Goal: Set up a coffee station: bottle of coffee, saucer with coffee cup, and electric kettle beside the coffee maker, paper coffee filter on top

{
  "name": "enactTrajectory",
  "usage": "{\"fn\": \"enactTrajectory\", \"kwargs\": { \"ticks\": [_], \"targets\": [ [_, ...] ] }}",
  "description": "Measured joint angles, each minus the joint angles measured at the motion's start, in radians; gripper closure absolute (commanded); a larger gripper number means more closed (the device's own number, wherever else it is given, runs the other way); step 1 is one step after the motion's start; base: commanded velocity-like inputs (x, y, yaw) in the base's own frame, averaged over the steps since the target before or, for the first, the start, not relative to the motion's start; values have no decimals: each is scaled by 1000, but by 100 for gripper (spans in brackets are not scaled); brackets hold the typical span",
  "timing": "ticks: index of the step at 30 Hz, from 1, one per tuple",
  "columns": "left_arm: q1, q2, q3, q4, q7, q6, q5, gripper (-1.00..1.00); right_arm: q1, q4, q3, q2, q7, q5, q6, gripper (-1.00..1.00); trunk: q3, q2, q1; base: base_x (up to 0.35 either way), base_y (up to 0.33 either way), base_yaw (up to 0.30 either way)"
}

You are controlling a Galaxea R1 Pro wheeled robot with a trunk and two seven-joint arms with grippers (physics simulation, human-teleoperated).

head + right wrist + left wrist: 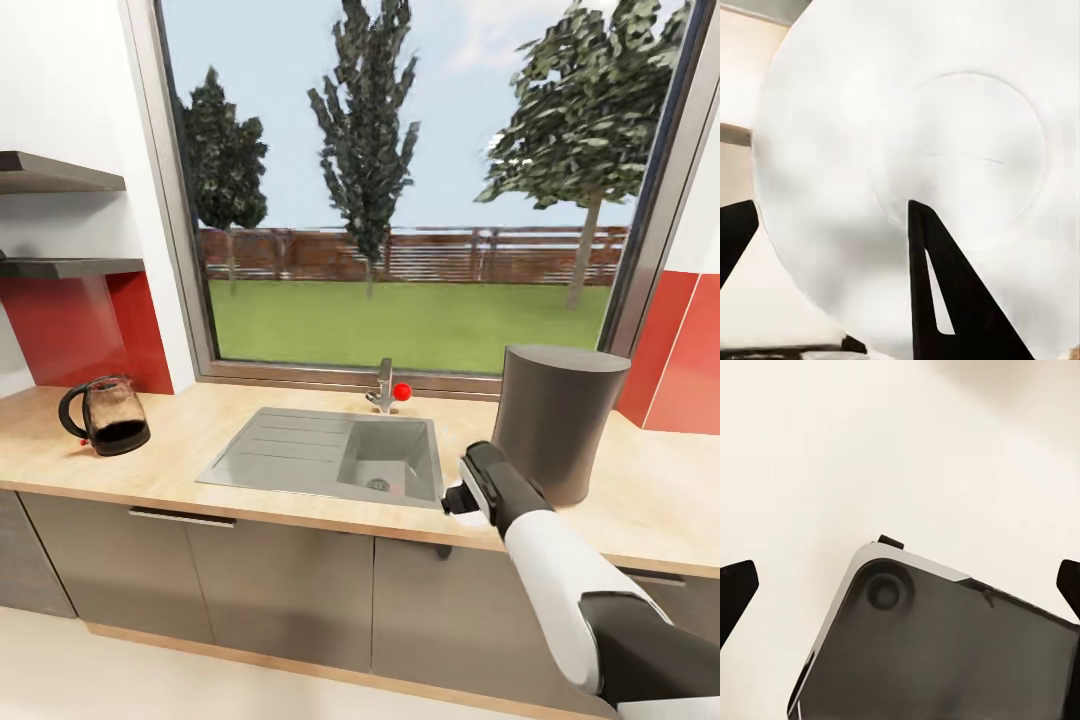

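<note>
The robot is facing a long light beige wood-look counter [250,495] that is running beneath a wide window looking out on grass and trees. A tall dark grey, slightly waisted cylindrical coffee maker [556,420] is standing upright on the counter to the right of an inset steel sink [330,452], whose tap is carrying a small red knob. Well apart from it, on the far left of the counter, a clear glass-domed electric kettle [108,416] with a dark handle and dark contents is sitting below two thin dark grey kitchen shelves [70,266] fixed against a red wall panel. The right arm, white with dark sections, is reaching forward over the counter's front edge, and its right claw [462,497] is lying just beside the lower left of the coffee maker, between it and the sink. In the right wrist view that claw [832,255] is gripping a flat round white saucer [907,142], with one dark finger [945,292] lying across the face of the plate and the other at its edge. In the left wrist view the left claw [900,585] is standing spread wide with nothing between its dark fingertips [736,585], pointing down at a pale floor and the rounded corner of a dark grey robot base [945,645].
</note>
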Motion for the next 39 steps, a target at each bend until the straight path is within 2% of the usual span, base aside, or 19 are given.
{"fn": "enactTrajectory", "kwargs": {
  "ticks": [8,13,18,34,39],
  "targets": [
    [0,0,1,0,0,1,1,-100,0,70,1,-6,2,-1,0,100,0,0,0,0,0,0],
    [0,0,0,1,0,0,3,-100,0,140,-1,-29,2,-2,0,100,0,0,0,0,0,0],
    [0,0,0,1,0,1,3,-100,0,150,-2,-34,15,-6,0,100,0,0,0,104,0,0],
    [0,5,-2,1,0,2,5,-100,0,153,-4,-33,24,-7,-13,100,0,0,-1,307,28,0],
    [0,5,-3,1,0,3,4,-100,0,154,-4,-33,24,-7,-18,100,0,0,0,117,26,0]
  ]
}}
